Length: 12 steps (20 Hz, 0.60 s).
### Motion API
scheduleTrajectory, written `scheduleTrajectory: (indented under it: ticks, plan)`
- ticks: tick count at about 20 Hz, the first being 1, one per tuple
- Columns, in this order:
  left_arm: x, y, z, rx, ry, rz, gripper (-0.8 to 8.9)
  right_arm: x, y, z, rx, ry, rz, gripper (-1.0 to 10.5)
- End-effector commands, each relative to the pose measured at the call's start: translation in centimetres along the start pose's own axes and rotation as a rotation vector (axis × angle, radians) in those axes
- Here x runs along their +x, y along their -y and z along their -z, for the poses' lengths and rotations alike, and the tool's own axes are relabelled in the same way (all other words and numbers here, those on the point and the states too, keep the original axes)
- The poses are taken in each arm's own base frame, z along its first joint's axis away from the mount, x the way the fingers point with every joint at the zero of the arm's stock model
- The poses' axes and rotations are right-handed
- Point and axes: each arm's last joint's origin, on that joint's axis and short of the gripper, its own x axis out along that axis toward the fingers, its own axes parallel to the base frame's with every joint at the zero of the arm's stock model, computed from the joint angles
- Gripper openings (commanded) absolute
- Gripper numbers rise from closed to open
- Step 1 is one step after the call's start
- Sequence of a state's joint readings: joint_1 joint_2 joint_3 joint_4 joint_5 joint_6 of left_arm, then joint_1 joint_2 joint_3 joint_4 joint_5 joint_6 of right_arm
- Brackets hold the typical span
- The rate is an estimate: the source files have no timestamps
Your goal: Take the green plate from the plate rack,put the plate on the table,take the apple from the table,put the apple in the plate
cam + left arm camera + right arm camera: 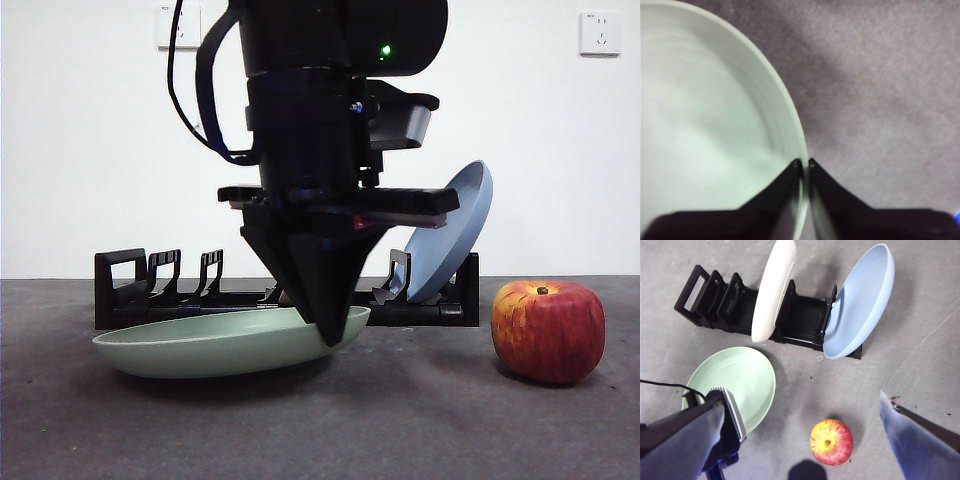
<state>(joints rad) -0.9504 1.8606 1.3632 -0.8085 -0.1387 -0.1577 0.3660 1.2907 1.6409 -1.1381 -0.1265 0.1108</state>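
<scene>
The green plate [200, 345] lies low on the table [400, 420] in front of the plate rack [130, 290], its right side slightly raised. My left gripper [330, 335] comes down from above and is shut on that raised rim; the left wrist view shows its jaws pinching the green plate [705, 130] at the edge. The red apple [548, 332] sits on the table to the right, apart from the plate. High above the scene, my right gripper [802, 405] hangs open and holds nothing; below it are the green plate [735, 380], the apple [831, 442] and the rack [730, 302].
A blue plate [450, 235] leans in the rack's right end. In the right wrist view, a cream-white plate [772, 290] stands in the rack's middle slot beside the blue plate [860, 300]. The left arm [720, 425] reaches over the green plate's near edge.
</scene>
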Motion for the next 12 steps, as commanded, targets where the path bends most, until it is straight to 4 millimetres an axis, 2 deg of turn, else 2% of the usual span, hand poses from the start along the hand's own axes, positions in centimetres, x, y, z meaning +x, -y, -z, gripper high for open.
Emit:
scheduleTrajectory:
  ticks: [1, 8, 10, 12]
  plan:
    - [1.0, -0.2, 0.0, -0.003, -0.020, 0.007, 1.65, 0.0, 0.0, 0.0, -0.011, -0.001, 0.003, 6.0]
    - [0.7, -0.6, -0.2, -0.009, 0.004, 0.017, 1.77, 0.0, 0.0, 0.1, -0.034, -0.016, 0.005, 6.0]
    - [-1.3, -0.8, -0.1, -0.010, 0.042, 0.076, 2.68, 0.0, 0.1, 0.2, -0.051, -0.024, 0.020, 6.0]
    - [-5.3, -1.0, 0.3, -0.010, 0.140, 0.150, 2.82, 0.0, 0.2, 0.4, -0.059, -0.045, 0.055, 6.0]
